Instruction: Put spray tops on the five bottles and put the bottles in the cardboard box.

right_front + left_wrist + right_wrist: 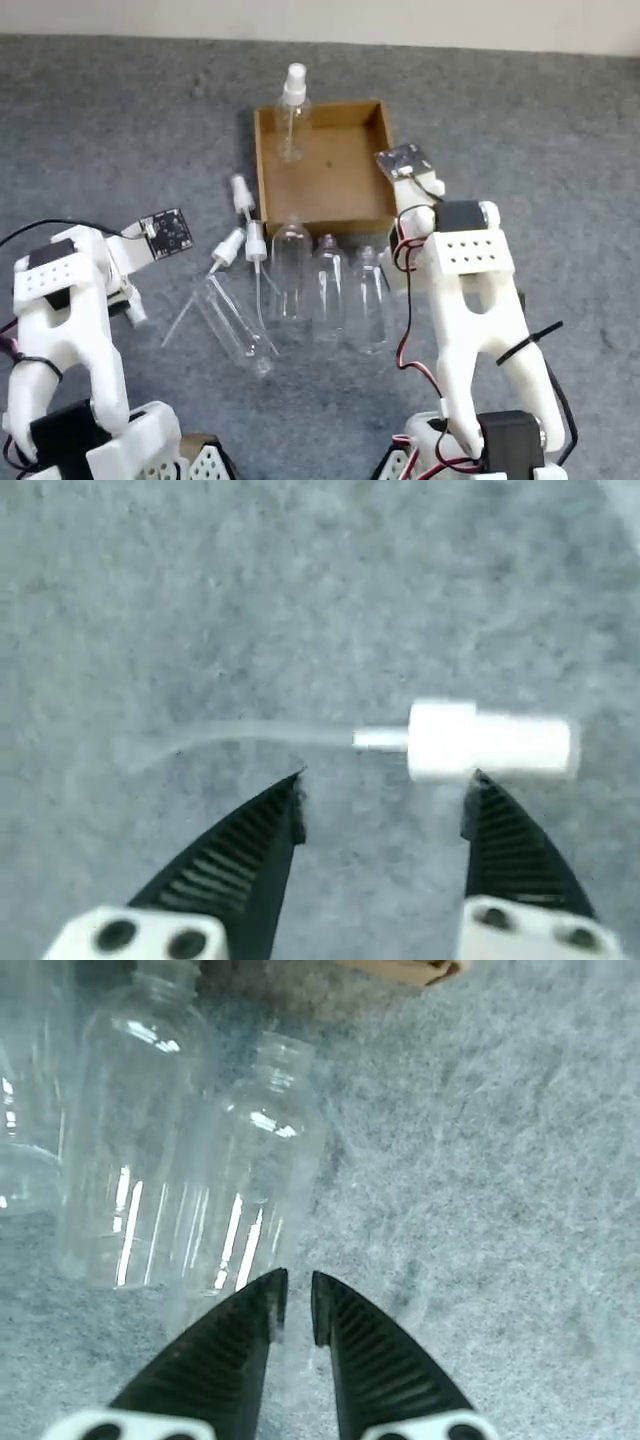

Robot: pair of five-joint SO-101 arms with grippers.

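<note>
The left gripper (389, 776) is being held spread, a spray top (490, 742) lying just beyond its tips; the right gripper (298, 1277) is being held almost closed, empty, beside a bottle (255, 1170).

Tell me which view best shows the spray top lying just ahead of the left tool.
Left wrist view: the spray top lies close, white head and thin tube plain, just ahead of the open left tool. The high view gives it small among other tops. The right wrist view faces bottles.
</note>
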